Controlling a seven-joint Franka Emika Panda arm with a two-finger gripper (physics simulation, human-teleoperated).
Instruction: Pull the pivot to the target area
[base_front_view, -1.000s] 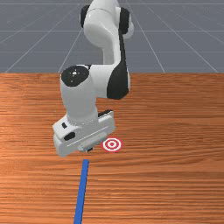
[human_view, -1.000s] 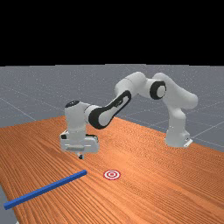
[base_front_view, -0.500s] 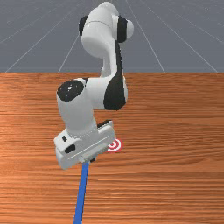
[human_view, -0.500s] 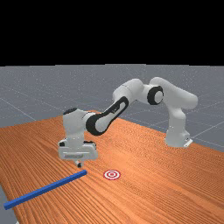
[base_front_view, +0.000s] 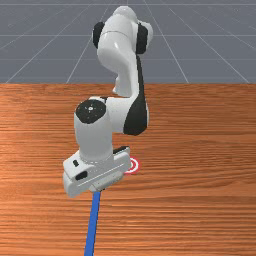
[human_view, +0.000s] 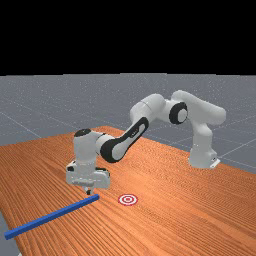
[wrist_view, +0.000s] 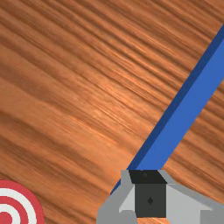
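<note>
A blue bar (human_view: 52, 216) lay on the orange-brown wood counter (human_view: 175, 220), a round red-and-white target (human_view: 128, 199) near one end, apart from it.

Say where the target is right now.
In the far view, the target lies on the table, right of the gripper and the blue bar, nearest the bar's right end.

The table (human_view: 175, 210) is of streaked, grained wood with a soft sheen; the arm (base_front_view: 93, 137) has a smooth, softly glossy shell resembling plastic. The blue bar (wrist_view: 186, 116) appears smooth and matt, the ringed target (human_view: 128, 200) likewise smooth and matt.
</note>
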